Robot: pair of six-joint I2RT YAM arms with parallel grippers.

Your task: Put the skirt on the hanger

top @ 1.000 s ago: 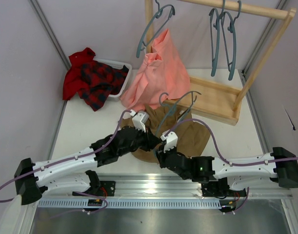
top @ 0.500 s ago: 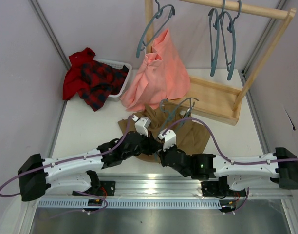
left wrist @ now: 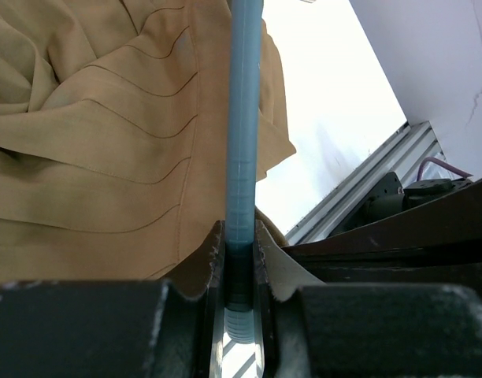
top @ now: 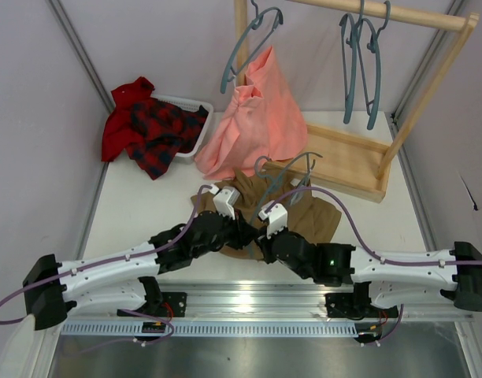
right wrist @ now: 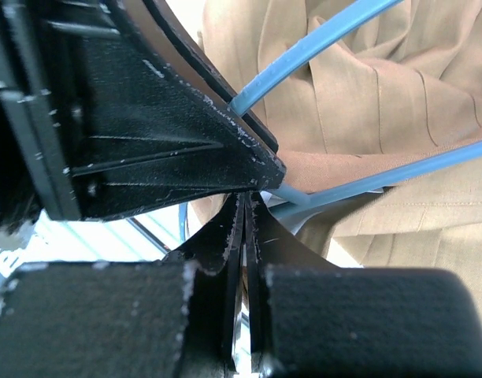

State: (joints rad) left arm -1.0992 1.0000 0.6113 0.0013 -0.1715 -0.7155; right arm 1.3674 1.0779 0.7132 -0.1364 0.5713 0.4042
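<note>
1. A white table (top: 139, 213) is seen, with a wooden rack (top: 347, 161) at its far right.
2. The skirt (top: 318, 222) is spread at the near middle, and the hanger (left wrist: 245, 118) is held above it.
3. The hanger's bar is clamped by the left gripper (left wrist: 239, 240).
4. The right gripper (right wrist: 246, 213) is pressed closed just beside it; whether anything is held cannot be told.

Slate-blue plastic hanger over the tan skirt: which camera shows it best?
Top external: it shows the slate-blue plastic hanger, hook and both arms, over the tan cloth skirt. Left wrist shows only one bar clamped in the left gripper; right wrist shows two bar sections crossing the cloth.
</note>
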